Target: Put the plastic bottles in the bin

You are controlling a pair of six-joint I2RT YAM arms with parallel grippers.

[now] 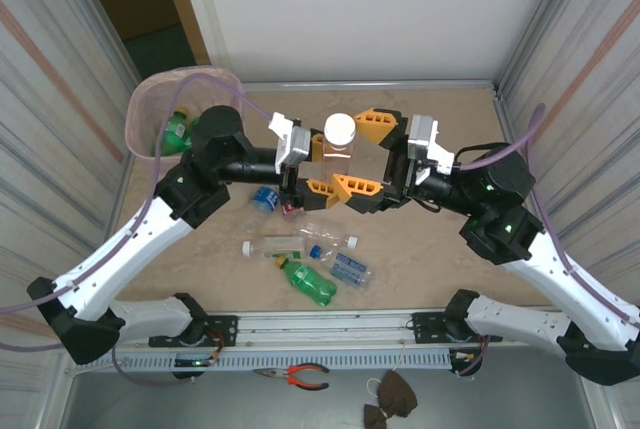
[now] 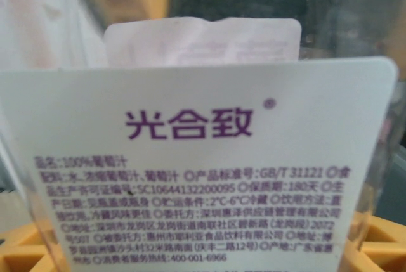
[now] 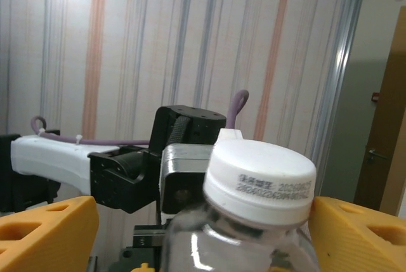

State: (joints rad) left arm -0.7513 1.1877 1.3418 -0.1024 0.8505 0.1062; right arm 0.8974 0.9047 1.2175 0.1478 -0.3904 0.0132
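A clear plastic bottle with a white cap is held above the table's middle, between both grippers. My left gripper is shut on its body; the left wrist view has its white label close up, with an orange finger at each lower corner. My right gripper stands open around the same bottle, and the white cap sits between its orange fingers with a gap on the left side. The pink mesh bin stands at the far left with a green bottle inside. Several more bottles lie on the table near the front.
Among the loose bottles are a blue-labelled one, a clear one and another blue-labelled one. Pliers lie on the front ledge below the rail. Striped walls close in on both sides.
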